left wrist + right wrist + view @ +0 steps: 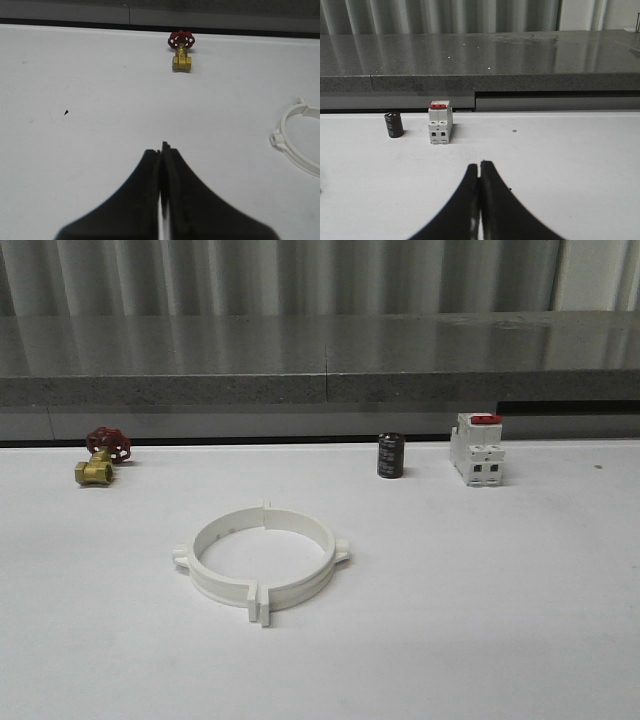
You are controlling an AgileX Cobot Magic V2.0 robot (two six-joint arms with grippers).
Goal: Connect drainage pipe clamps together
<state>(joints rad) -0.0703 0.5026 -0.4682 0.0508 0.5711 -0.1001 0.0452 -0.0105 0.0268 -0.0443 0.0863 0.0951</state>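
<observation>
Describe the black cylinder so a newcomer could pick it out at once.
Look along the far edge of the white table, below the grey stone ledge. Right of centre stand two small items side by side: the black cylinder and, to its right, a white boxy switch with a red top. The cylinder is the shorter, dark, round one.
</observation>
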